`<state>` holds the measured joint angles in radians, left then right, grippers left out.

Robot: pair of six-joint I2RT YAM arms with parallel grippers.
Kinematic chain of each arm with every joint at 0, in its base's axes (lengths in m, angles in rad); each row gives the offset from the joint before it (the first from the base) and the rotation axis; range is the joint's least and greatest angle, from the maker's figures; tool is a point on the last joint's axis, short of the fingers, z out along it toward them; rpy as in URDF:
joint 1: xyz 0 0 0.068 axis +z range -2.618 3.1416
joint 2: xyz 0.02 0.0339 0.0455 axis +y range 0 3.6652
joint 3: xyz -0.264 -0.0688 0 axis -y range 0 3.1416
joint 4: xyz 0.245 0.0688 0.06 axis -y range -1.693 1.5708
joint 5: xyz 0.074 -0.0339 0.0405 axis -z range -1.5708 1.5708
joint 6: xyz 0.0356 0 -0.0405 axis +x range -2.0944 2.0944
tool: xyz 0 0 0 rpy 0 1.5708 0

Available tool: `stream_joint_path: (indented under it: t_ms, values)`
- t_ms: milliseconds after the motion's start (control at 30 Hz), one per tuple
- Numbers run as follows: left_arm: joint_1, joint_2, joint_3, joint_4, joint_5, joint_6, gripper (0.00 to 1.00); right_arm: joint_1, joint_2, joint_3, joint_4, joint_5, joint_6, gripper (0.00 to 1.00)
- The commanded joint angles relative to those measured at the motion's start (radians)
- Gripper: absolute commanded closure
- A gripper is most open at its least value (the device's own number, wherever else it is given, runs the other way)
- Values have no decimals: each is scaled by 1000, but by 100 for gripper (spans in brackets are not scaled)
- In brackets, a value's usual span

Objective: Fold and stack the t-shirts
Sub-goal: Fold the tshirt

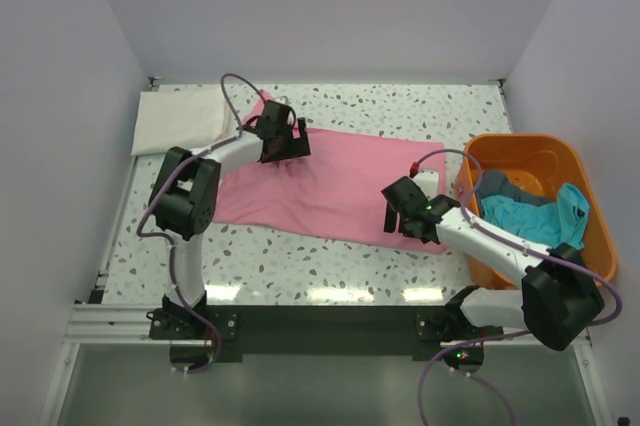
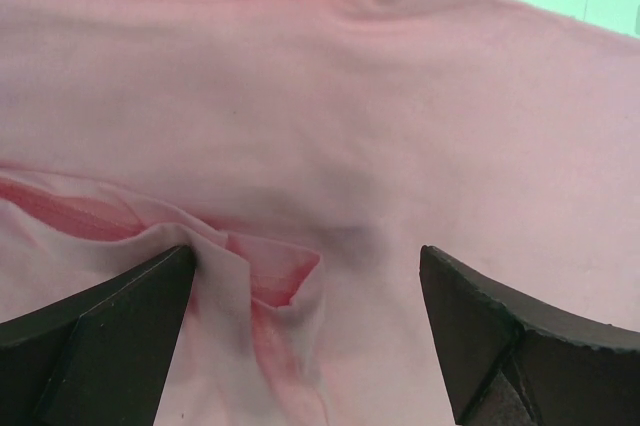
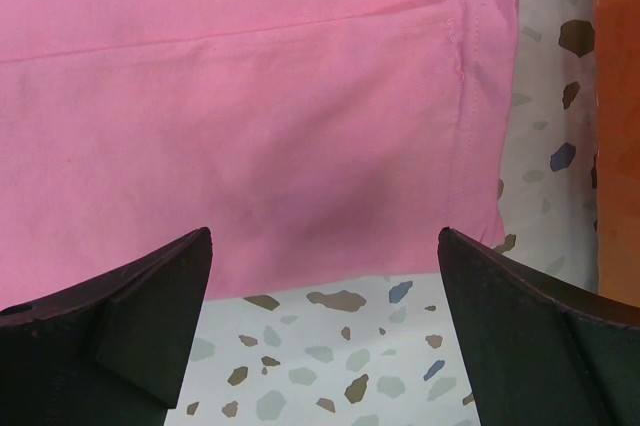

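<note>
The pink t-shirt [image 1: 330, 186] lies spread flat across the middle of the table. My left gripper [image 1: 283, 151] is open just above its far left part, jaws either side of a small fold [image 2: 265, 276] in the cloth. My right gripper [image 1: 405, 214] is open and empty over the shirt's near right corner [image 3: 470, 186], by its hem. The white t-shirt [image 1: 178, 121] lies folded at the far left. The teal t-shirt [image 1: 535, 216] and grey t-shirt [image 1: 497, 186] lie bunched in the orange basket [image 1: 580, 171].
The orange basket stands at the right edge of the table, close to my right arm. White walls enclose the table on three sides. Speckled tabletop [image 1: 300, 261] shows between the shirt and the near rail.
</note>
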<state>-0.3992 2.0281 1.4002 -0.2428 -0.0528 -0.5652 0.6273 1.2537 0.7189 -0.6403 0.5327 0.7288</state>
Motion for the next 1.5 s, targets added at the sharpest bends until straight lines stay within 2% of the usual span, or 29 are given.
stream_joint_path:
  t_ms: [0, 133, 233, 367, 433, 600, 833, 933, 1067, 1200, 1467]
  values:
    - [7, -5, 69, -32, -10, 5, 0, -3, -23, 17, -15, 32, 4, 1]
    - [10, -75, 16, -76, -71, 30, 0, -3, -10, 13, 2, 24, 0, 1]
    - [17, -189, -68, -98, -148, 30, 0, -3, 18, 22, 19, 12, -8, 1]
    - [33, -403, -246, -102, -214, -5, 0, -3, 62, 30, 74, -17, -25, 1]
    - [40, -448, -308, -95, -236, -33, 0, -3, 90, 34, 125, -39, -37, 1]
    - [108, -450, -475, -4, -95, -65, 0, -3, 162, 68, 195, -92, -87, 1]
    - [118, -459, -638, 16, -65, -101, 0, -3, 227, 16, 272, -155, -72, 1]
    - [118, -480, -685, -64, -96, -145, 0, -3, 211, -41, 277, -174, -46, 1]
    - [118, -603, -791, -186, -82, -202, 0, -1, 146, -116, 275, -204, -19, 1]
    - [118, -741, -831, -332, -191, -269, 0, -1, 87, -194, 289, -287, -5, 1]
    - [93, -907, -937, -386, -102, -331, 0, 0, -69, -263, 143, -350, 89, 1]
